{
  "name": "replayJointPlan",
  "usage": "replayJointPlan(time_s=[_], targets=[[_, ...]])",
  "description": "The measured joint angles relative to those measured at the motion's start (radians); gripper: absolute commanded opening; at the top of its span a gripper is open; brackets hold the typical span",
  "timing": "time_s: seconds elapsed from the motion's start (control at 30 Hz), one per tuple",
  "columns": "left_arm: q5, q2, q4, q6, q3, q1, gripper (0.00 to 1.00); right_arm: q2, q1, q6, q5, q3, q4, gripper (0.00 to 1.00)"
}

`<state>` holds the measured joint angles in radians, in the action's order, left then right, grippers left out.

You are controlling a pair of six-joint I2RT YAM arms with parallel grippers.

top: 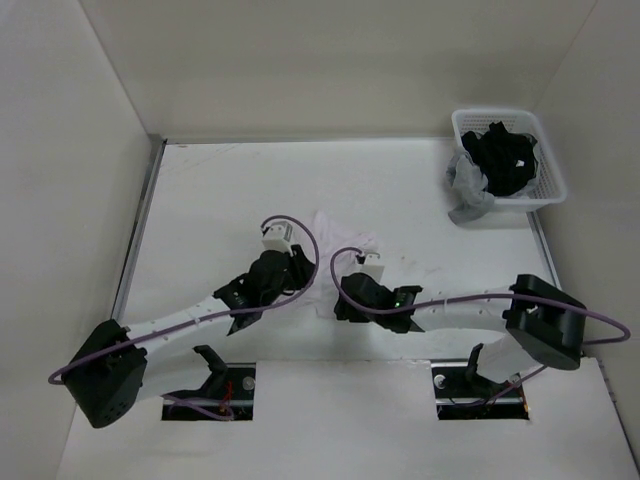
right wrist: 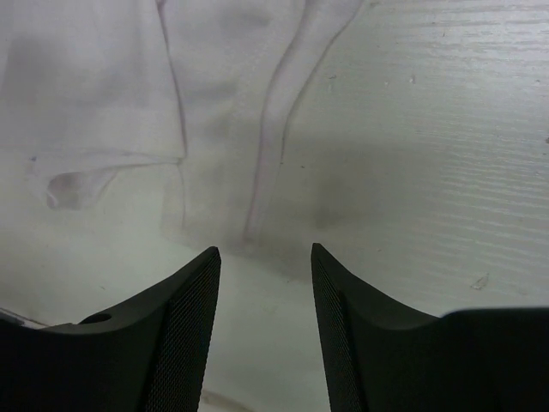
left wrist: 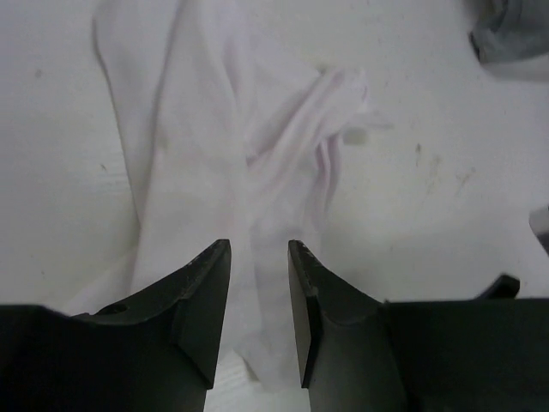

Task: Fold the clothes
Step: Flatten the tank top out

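Fingers, left gripper: apart, nothing clamped. Held low over a rumpled band of the clothes, with white fabric visible through the gap.

Fingers, right gripper: apart, set wider than the left pair, nothing between them. Bare counter directly below, edge of the clothes just ahead.

Clothes: lying on the counter near its middle, crumpled and unfolded. Plain white, creased, with one thin strap-like strip running toward the right gripper.

Overhead view: clothes partly hidden under both wrists. Left gripper at their left edge, right gripper at their near right edge, the two grippers close together.

Far right corner: white basket holding black items. Grey cloth hanging over the basket's left side onto the counter, well apart from the clothes.
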<state>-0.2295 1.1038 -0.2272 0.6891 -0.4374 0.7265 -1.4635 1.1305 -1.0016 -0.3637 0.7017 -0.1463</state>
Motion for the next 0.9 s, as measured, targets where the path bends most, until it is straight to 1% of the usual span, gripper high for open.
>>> replayJointPlan(time_s=[0.1,0.13,0.2,0.23,0.3,0.33,0.37,0.4,0.5,0.57,0.67,0.77,0.9], targets=[[-0.048,-0.009,0.058,-0.027,0.0,0.092,0.34,-0.033,-0.012,-0.021,0.023,-0.004,0.055,0.47],[-0.059,-0.007,0.074,-0.03,0.0,0.101,0.36,-0.05,-0.015,-0.027,0.034,-0.006,0.081,0.45],[-0.079,0.002,0.089,-0.031,0.004,0.097,0.39,-0.082,-0.022,-0.042,0.059,-0.01,0.143,0.37],[-0.089,0.007,0.093,-0.031,0.007,0.09,0.4,-0.099,-0.027,-0.047,0.076,-0.01,0.179,0.31],[-0.1,0.019,0.098,-0.03,0.014,0.07,0.41,-0.134,-0.045,-0.052,0.108,-0.009,0.241,0.12],[-0.104,0.026,0.101,-0.031,0.015,0.057,0.41,-0.152,-0.059,-0.056,0.126,-0.009,0.272,0.04],[-0.106,0.031,0.102,-0.031,0.016,0.043,0.42,-0.164,-0.074,-0.059,0.14,-0.009,0.295,0.0],[-0.107,0.034,0.101,-0.031,0.016,0.028,0.41,-0.167,-0.092,-0.059,0.15,-0.011,0.31,0.0],[-0.096,0.045,0.097,-0.032,0.016,-0.016,0.35,-0.123,-0.156,-0.034,0.134,-0.038,0.299,0.0],[-0.075,0.053,0.091,-0.033,0.016,-0.044,0.33,-0.041,-0.212,0.003,0.098,-0.051,0.237,0.0],[-0.041,0.066,0.076,-0.032,0.016,-0.078,0.32,0.08,-0.297,0.074,0.043,-0.041,0.185,0.01],[0.001,0.087,0.053,-0.028,0.016,-0.099,0.36,0.103,-0.376,0.149,0.004,0.005,0.171,0.01],[0.06,0.104,0.012,-0.005,0.029,-0.096,0.42,0.029,-0.445,0.214,-0.014,0.053,0.168,0.01]])
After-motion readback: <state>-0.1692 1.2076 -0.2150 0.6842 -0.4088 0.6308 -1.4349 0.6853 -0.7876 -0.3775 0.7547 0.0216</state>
